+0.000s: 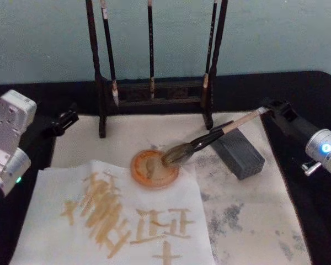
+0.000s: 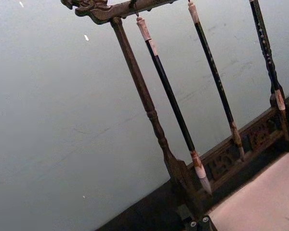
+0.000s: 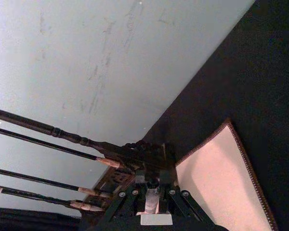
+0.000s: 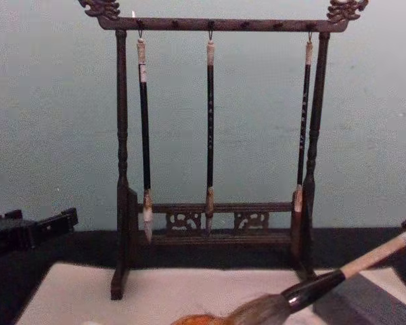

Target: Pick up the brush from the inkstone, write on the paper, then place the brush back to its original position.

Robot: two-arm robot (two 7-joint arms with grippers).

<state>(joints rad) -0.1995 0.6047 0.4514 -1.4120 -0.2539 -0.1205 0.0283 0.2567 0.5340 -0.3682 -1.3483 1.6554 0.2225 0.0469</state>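
Fingers [image 1: 275,112] of the right gripper [image 1: 267,110] are clamped on the far end of the pale handle of the large calligraphy brush [image 1: 220,132], whose thick beige handle, glossy black ferrule and bushy brown-grey hair slope down and away from that grip toward the middle of the table [image 1: 314,94]. The hair tip rests in the round orange inkstone [image 1: 146,178], well away from the gripping fingers, and the black ferrule passes just beside a dark grey ribbed block [image 1: 240,154] that lies below the handle, near the right gripper. In the right wrist view the pale handle end sits pinched between the two black fingers [image 3: 130,199], with the wide off-white paper [image 3: 216,168] spread just beyond them. That paper [image 1: 254,221] carries the inkstone and the block and shows grey smudges. A smaller crinkled white sheet with ochre brush strokes [image 1: 55,221] overlaps it, well apart from the right fingers. Beyond the brush stands a dark wooden rack [image 4: 210,237] with three slim black-shafted brushes [image 4: 210,115] hanging from its top bar. The left gripper [image 1: 63,122] hovers over the black table beside the paper's far edge, near the rack's foot; its fingers are wide apart.
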